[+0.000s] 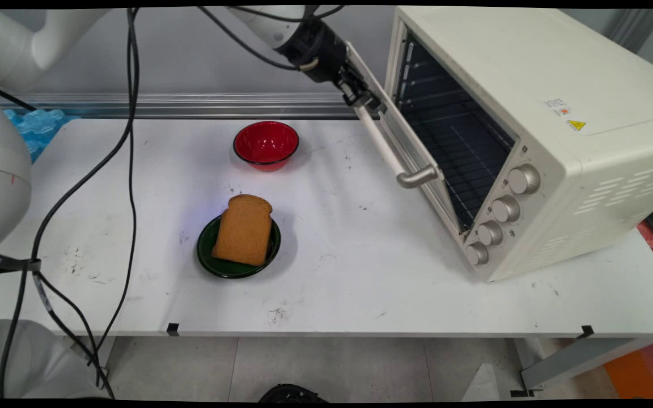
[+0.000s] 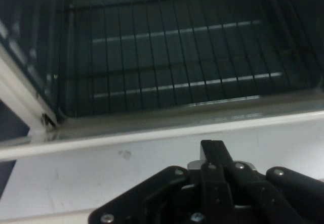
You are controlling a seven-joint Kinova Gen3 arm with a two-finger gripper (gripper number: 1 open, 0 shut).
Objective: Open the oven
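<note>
My gripper (image 1: 364,97) is up at the back, against the top edge of the toaster oven's door (image 1: 411,144), by the far end of its cream bar handle (image 1: 394,158). The door hangs partly open, tilted out from the cream toaster oven (image 1: 576,113). In the hand view the black fingers (image 2: 212,150) stand together, shut, with nothing between them, just over the door's cream edge (image 2: 126,163). Beyond them lies the dark oven cavity with its wire rack (image 2: 177,57). A slice of brown toast (image 1: 244,229) lies on a dark green plate (image 1: 206,255) mid-table.
A red bowl (image 1: 266,144) stands near the table's back, left of the oven door. Black cables (image 1: 131,170) hang down on the left over the table. The oven's knobs (image 1: 505,208) face the front left. The table's front edge (image 1: 326,334) runs below.
</note>
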